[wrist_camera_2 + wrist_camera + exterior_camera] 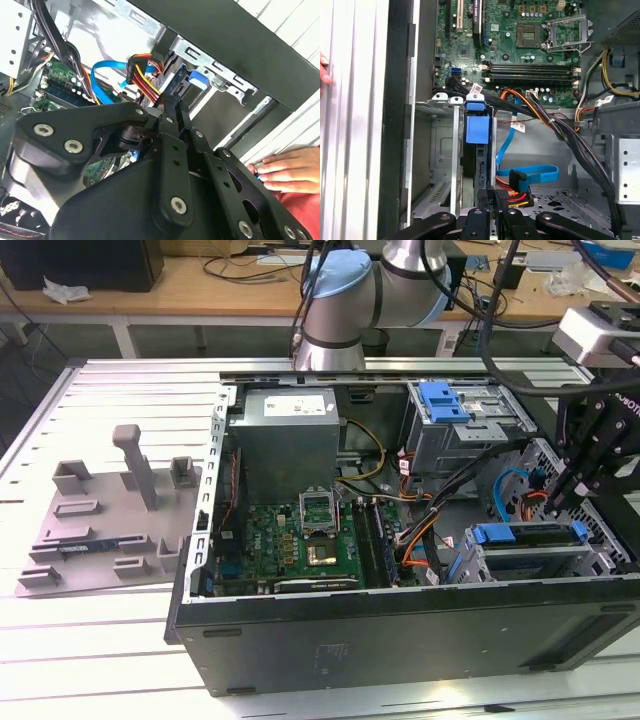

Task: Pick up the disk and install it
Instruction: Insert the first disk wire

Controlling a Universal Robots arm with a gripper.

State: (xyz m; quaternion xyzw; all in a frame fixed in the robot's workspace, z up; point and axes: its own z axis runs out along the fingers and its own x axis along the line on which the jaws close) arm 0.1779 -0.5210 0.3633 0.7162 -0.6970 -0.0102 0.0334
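Note:
The disk (530, 536), a flat drive in a blue carrier, sits on edge in the lower drive bay at the exterior view's right end of the open computer case (400, 630). In the first wrist view the disk (478, 131) shows edge-on between the bay's metal walls. My gripper (553, 502) hangs just above the disk's end with its black fingers pressed together. In both wrist views the gripper (490, 197) (175, 102) is shut, its tips next to the disk's blue tab (197, 80). Whether the tips touch the disk I cannot tell.
A person's hand (285, 167) rests on the table rail beside the case, its fingertips (323, 70) well short of the case's outer side. Blue and orange cables (527, 175) lie right beside the bay. The motherboard (300, 535), a second drive cage (460, 415) and a grey fixture plate (110, 510) are nearby.

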